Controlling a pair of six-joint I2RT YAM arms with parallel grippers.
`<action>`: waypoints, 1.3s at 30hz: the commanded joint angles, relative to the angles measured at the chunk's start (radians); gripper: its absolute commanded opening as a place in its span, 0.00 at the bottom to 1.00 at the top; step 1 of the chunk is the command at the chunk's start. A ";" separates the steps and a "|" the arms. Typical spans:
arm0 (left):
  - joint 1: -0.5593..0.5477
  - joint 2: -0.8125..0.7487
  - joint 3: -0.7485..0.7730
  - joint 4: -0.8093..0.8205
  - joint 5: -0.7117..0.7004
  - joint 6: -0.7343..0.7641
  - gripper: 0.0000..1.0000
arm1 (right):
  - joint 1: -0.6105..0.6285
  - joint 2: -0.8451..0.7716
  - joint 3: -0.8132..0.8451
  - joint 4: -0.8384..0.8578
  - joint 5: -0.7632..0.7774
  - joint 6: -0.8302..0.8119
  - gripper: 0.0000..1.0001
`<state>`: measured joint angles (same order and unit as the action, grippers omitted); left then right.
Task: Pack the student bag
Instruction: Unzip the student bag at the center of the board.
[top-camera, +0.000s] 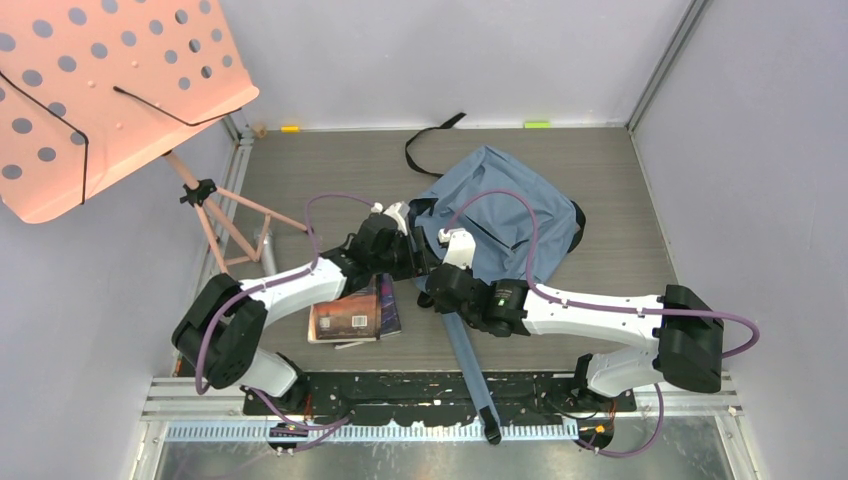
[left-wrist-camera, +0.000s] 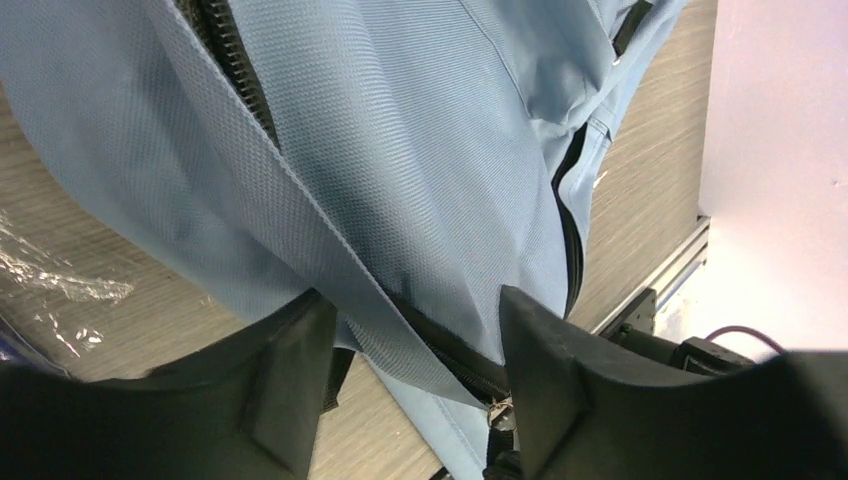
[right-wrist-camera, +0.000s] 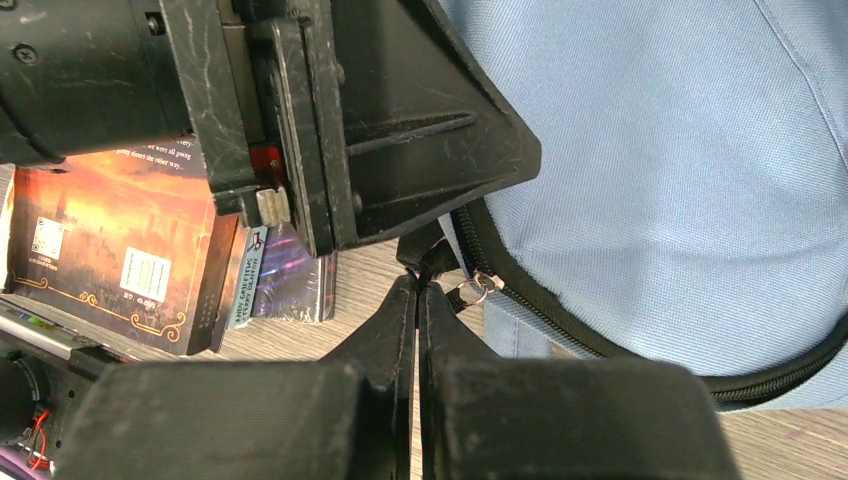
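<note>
Student bag (top-camera: 505, 205) mid-table, toward far edge. Left gripper (left-wrist-camera: 415, 390): fingers spread, straddling bag fabric. Right gripper (right-wrist-camera: 417, 300): fingers pressed together, apparently pinching zipper pull (right-wrist-camera: 430, 260).

books (top-camera: 345, 318) hard by bag (top-camera: 480, 170), stand (top-camera: 120, 135) far left

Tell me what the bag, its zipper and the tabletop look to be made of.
Bag: woven synthetic cloth, probably nylon or polyester; fine grid weave, matte grey-blue, folds softly.
Zipper: black, likely moulded plastic teeth on fabric tape; dull, only the pull ring glints metallic.
Tabletop: looks like grey wood-grain laminate; straight streaks, smooth, low sheen.
</note>
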<state>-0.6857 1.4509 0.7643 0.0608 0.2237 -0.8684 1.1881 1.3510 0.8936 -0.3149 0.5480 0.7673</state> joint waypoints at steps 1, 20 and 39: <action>-0.006 0.020 -0.001 0.073 -0.042 -0.010 0.54 | 0.008 -0.031 0.013 0.048 -0.009 0.020 0.01; 0.097 -0.061 0.083 -0.200 -0.091 0.214 0.00 | 0.008 -0.114 -0.038 -0.044 0.068 0.032 0.01; 0.272 -0.069 0.170 -0.262 0.196 0.403 0.38 | 0.005 -0.171 -0.080 -0.189 0.167 0.092 0.01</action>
<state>-0.4274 1.4303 0.8867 -0.2527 0.3504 -0.5304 1.1893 1.2297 0.8082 -0.4324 0.6434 0.8444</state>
